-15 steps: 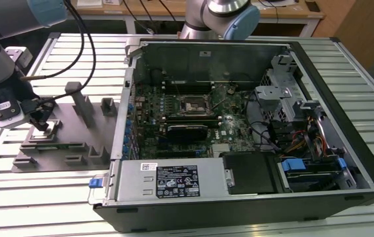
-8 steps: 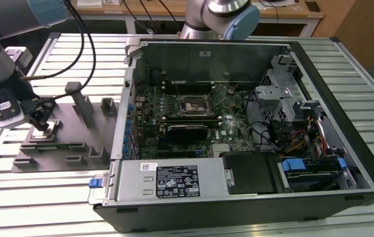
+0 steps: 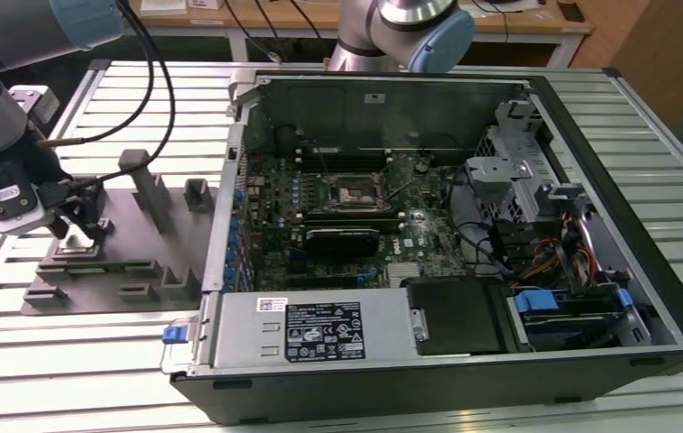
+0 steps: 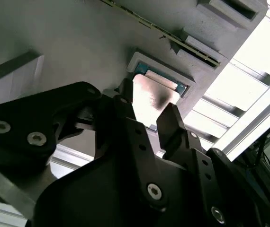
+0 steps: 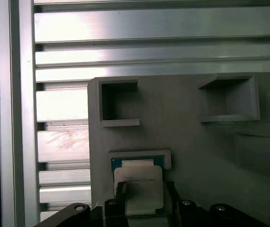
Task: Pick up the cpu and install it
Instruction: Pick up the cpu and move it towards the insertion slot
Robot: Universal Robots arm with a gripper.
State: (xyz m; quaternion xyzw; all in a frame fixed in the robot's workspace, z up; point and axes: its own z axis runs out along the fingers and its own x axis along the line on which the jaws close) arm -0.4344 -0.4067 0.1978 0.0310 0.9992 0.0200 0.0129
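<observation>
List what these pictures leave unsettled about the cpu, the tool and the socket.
- Exterior view: the tool covers much of the cpu, so how it sits in the grey holder cannot be judged.
- Both wrist views: the tool's black body hides the cpu's near edge.
- Exterior view: the socket is too small to tell whether it is open or empty.

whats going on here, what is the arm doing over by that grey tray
The robot arm's gripper is down over the cpu, which lies in a recess of the grey holder on the slatted table, at the exterior view's left. The cpu has not yet been lifted out. Beside the holder stands the open computer case, and the socket on its motherboard appears empty.
</observation>
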